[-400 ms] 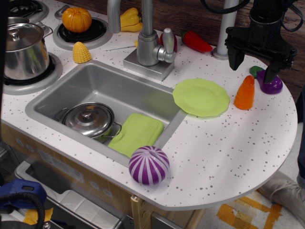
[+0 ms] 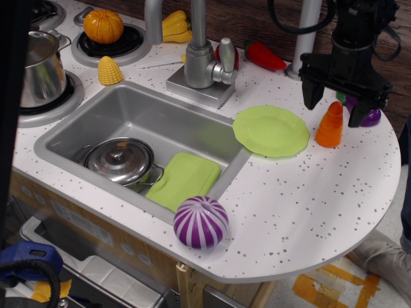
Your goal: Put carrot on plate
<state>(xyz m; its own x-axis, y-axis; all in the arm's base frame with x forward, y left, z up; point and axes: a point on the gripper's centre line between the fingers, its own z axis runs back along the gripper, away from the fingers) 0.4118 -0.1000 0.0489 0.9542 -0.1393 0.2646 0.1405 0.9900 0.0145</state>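
Your gripper (image 2: 334, 102) is hanging wide open and empty, fingers straddling the upright carrot (image 2: 331, 126) to grasp it, which is standing on the counter just right of the plate (image 2: 270, 131).

Matte black blocky metal pincer (image 2: 333, 113) with two short dark prongs, boxy black wrist housing above, black cables looping behind
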